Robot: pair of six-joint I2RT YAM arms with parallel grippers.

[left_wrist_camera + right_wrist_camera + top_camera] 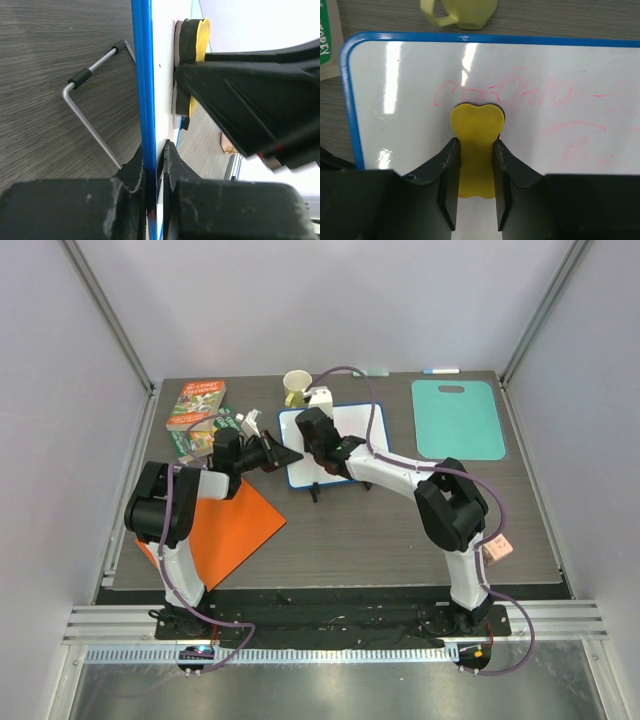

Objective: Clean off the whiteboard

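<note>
1. Whiteboard sits mid-table, slightly toward 12 o'clock from centre. Yellow mug is just off its 11 o'clock corner, and the teal cutting board is well apart at 3 o'clock.
2. Left gripper has its fingers closed on the board's 9 o'clock edge, pinching the blue frame. A wire stand leg shows behind the board. The board leans on it.
3. Right gripper has its fingers clamped on the yellow eraser. The dark pad looks pressed against the white surface.
4. Red scribbles run from 12 to 3 o'clock of the eraser. My read is that wiping has barely started.
5. Doing the stroke well:
   - hold the pad flat, not on an edge;
   - use steady moderate pressure;
   - make overlapping passes toward 3 o'clock, then step toward 12;
   - keep the left clamp firm so the board can't slide or flex.
6. Risks:
   - a hard push toward 12 o'clock could bump the mug;
   - too much downforce may twist the eraser in the fingers or tip the board.
</note>
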